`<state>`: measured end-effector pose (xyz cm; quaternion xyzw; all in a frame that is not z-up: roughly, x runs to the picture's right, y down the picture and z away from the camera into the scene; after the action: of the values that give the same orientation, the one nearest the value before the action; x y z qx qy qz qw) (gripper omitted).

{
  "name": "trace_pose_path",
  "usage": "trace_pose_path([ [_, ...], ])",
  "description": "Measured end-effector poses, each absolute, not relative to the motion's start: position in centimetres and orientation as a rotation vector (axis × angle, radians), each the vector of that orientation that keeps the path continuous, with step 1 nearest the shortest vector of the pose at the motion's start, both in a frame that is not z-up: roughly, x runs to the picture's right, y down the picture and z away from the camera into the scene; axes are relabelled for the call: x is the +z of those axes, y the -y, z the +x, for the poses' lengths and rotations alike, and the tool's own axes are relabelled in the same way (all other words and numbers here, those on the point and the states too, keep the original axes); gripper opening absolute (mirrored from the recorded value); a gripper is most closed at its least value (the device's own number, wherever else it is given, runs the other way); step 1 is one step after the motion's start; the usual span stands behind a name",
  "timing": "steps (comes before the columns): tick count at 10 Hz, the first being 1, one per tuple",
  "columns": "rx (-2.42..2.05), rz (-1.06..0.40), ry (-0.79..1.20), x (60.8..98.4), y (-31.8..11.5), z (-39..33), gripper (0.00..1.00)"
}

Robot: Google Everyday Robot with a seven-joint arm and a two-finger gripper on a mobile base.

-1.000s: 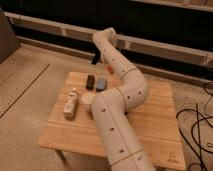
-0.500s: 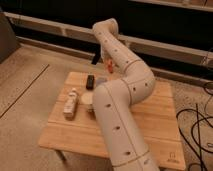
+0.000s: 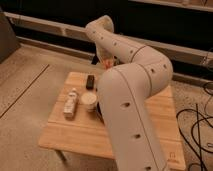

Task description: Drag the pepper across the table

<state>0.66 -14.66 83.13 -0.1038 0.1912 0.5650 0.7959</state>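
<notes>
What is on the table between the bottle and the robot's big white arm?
A small white cup, in the camera view. The gripper is shut beyond the table.

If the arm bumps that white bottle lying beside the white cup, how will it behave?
Lying on its side, the white bottle would probably roll or spin rather than tip. It looks small, so it is likely light. The hand sits at the light wooden table's far edge.

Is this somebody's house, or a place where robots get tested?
Probably a robot test room: speckled hard floor, black cables lying loose, and a low wooden table. The gripper, shut, hangs over the table's far edge, its fingers orange.
</notes>
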Motion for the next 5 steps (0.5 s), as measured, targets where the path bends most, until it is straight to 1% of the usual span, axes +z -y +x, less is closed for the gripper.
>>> trace_pose_path([
  [3, 1.095, -0.126, -0.303, 81.5, 17.1, -3.6, 0.0],
  [5, 1.037, -0.107, -0.245, 81.7, 18.6, -7.4, 0.0],
])
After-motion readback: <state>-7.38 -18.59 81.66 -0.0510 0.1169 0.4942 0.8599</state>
